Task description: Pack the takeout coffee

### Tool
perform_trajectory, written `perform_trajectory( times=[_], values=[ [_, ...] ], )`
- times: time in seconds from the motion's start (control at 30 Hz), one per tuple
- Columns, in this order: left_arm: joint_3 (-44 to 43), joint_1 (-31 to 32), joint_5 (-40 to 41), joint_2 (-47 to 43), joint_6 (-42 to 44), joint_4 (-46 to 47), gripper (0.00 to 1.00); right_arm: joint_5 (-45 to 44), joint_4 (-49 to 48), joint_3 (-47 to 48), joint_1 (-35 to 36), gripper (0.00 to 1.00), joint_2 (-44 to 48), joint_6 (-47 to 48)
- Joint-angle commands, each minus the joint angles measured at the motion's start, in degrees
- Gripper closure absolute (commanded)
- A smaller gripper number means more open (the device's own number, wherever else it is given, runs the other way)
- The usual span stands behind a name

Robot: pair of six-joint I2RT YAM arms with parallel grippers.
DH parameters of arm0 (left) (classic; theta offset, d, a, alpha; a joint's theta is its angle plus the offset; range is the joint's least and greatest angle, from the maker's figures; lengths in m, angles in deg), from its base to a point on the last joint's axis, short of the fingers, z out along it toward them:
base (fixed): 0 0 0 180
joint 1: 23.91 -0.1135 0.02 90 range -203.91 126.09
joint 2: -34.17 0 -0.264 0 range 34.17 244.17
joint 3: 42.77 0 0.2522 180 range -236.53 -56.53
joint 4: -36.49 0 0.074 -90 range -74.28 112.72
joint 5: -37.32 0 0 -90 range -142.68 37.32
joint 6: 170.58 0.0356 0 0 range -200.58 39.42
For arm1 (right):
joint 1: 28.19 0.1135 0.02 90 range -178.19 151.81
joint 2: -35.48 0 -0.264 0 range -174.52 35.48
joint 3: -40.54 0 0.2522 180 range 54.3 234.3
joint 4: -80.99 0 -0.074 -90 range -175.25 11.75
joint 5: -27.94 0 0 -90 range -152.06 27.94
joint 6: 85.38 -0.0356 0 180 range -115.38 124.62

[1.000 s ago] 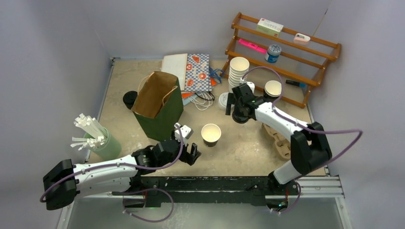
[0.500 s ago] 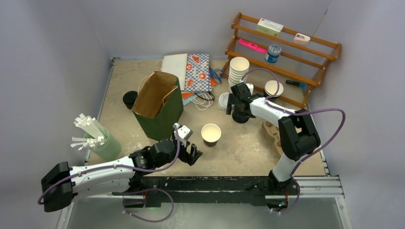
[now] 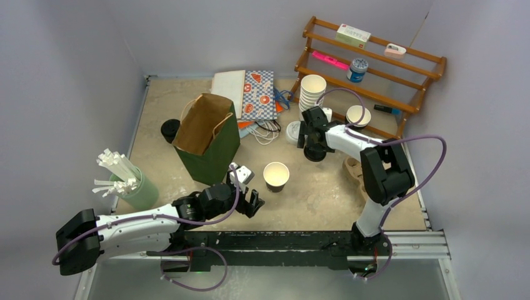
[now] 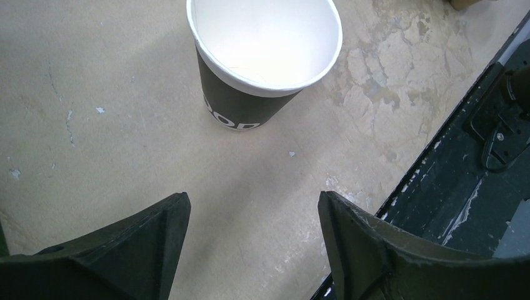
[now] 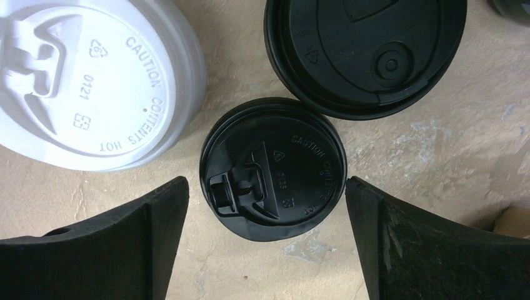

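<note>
The dark olive paper cup (image 3: pixel 275 176) stands upright near the table's middle, open-topped with a white inside and no lid on it; it also shows in the left wrist view (image 4: pixel 262 59). My left gripper (image 3: pixel 251 202) (image 4: pixel 253 197) is open and empty, low over the table just short of the cup. My right gripper (image 3: pixel 310 142) (image 5: pixel 265 184) is open and hovers over a small black lid (image 5: pixel 273 169), one jaw on each side, not touching. A white lid (image 5: pixel 94 81) and a larger black lid (image 5: pixel 365 53) lie beside it. An open brown-and-green paper bag (image 3: pixel 209 134) stands left of the cup.
A stack of white cups (image 3: pixel 312 92) and a wooden rack (image 3: pixel 375 62) stand at the back right. A cardboard cup carrier (image 3: pixel 362 178) lies at the right. A green holder of straws (image 3: pixel 128 181) stands at the left. A black lid (image 3: pixel 169 129) lies left of the bag.
My right arm has folded in, its elbow moving left and back, and the gripper has shifted slightly left over the lids. The left arm has barely moved.
</note>
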State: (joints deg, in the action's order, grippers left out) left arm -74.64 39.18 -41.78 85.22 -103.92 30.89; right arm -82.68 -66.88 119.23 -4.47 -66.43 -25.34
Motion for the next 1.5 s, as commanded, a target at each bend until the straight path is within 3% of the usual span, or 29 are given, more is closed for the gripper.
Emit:
perform_trajectory(
  times=[0.0, 0.77, 1.03, 1.27, 1.47],
  values=[
    [-0.4, 0.2, 0.7, 0.2, 0.7, 2.8, 0.22, -2.7, 0.7, 2.2, -0.6, 0.05, -0.5, 0.2],
    [-0.6, 0.2, 1.2, -0.9, 0.6, 1.3, 0.22, 5.9, -1.9, -0.1, -4.4, 0.24, 1.2, -0.7],
    [-0.8, 0.2, 1.3, -0.8, 0.5, 1.1, 0.22, 8.1, 3.1, 0.0, -4.4, 0.24, 7.3, 0.4],
    [-0.6, 0.2, 1.3, 0.0, 0.4, 2.2, 0.22, 19.4, 5.9, -4.5, -3.8, 0.25, 18.9, 2.9],
    [1.0, 0.2, 2.9, 0.4, -2.2, 4.6, 0.25, 21.0, 12.9, -3.4, 2.4, 0.27, 25.6, 4.7]
  ],
)
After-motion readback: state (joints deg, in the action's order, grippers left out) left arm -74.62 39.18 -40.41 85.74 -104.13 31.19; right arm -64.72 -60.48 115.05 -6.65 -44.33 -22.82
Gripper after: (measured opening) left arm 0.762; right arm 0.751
